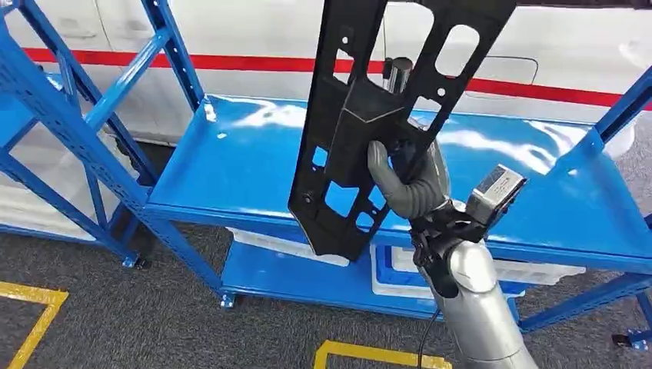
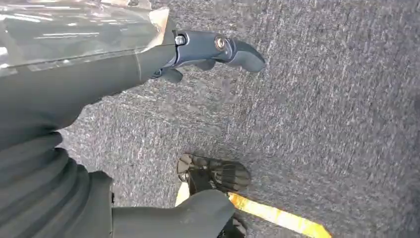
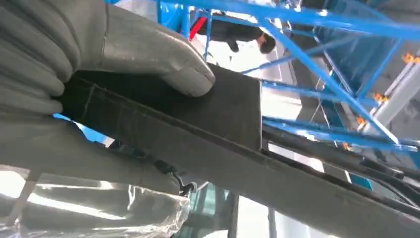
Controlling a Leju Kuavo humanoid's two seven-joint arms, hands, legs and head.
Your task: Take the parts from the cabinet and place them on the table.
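Currently the right hand [image 1: 411, 181] grips the black part [image 1: 369, 115], lifted clear of the blue shelf [image 1: 231, 165]; the left hand [image 2: 208, 49] hangs released. Next, carrying it to the surface calls for a firm grip.

The right hand [image 1: 409, 178] holds the long black part [image 1: 377, 115] up in front of the blue rack, and that panel blocks the way to the middle of the upper shelf [image 1: 246, 161]. To its left the shelf top lies bare, hemmed by slanted blue braces [image 1: 115, 92]. Below, white bins [image 1: 284, 246] crowd the lower shelf [image 1: 292, 280]; the left hand [image 2: 208, 52] hangs over grey floor [image 2: 322, 124].
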